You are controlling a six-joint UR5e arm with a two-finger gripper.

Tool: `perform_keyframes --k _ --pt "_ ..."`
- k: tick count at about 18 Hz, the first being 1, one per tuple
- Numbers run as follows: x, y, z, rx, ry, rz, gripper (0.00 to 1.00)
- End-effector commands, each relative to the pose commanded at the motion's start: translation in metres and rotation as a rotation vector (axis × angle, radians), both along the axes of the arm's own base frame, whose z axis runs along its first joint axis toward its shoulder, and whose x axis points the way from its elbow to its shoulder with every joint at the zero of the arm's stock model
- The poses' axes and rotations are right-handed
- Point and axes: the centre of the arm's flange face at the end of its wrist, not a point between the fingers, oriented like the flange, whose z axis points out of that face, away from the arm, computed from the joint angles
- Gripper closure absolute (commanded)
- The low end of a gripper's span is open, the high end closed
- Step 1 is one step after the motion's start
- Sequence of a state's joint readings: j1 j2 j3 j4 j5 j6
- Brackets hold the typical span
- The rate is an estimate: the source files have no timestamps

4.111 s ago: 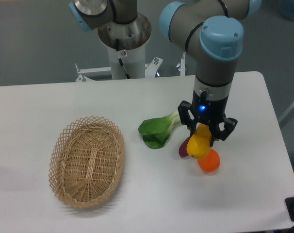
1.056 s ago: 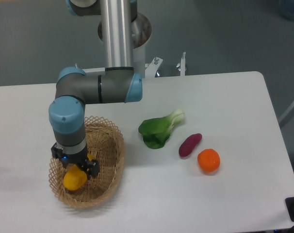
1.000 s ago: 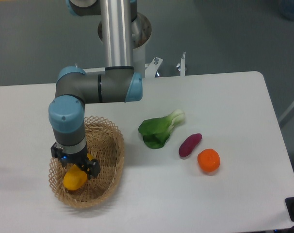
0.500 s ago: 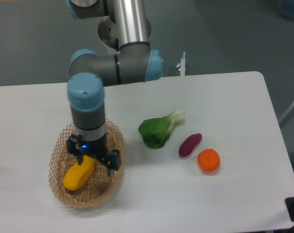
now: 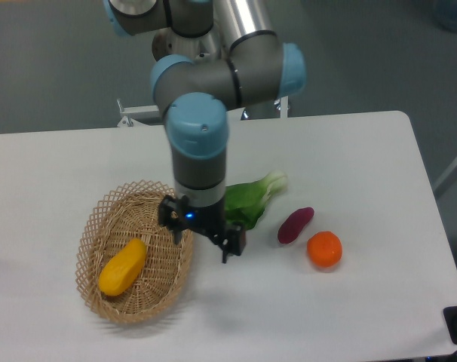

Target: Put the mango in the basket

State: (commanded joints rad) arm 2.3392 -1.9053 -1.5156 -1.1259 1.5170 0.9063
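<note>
The mango (image 5: 123, 267), yellow shading to orange, lies inside the tan wicker basket (image 5: 102, 220) at the left of the table, towards its near-left side. My gripper (image 5: 203, 237) hangs open and empty above the table just past the basket's right rim, apart from the mango. The arm's wrist covers part of the green leafy vegetable behind it.
A green leafy vegetable (image 5: 251, 197) lies right of the gripper. A dark purple oblong vegetable (image 5: 295, 225) and a round orange fruit (image 5: 324, 250) lie further right. The arm's base column (image 5: 194, 45) stands at the table's back edge.
The gripper let go of the mango, which now lies in the basket. The gripper has lifted and moved right, out past the basket's right rim.
</note>
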Motion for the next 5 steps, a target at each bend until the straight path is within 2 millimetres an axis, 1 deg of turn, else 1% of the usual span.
perform_keyframes --k 1,5 --pt "-0.007 -0.007 0.006 0.005 0.008 0.003 0.0" --pt "-0.025 -0.02 0.007 0.008 0.01 0.037 0.0"
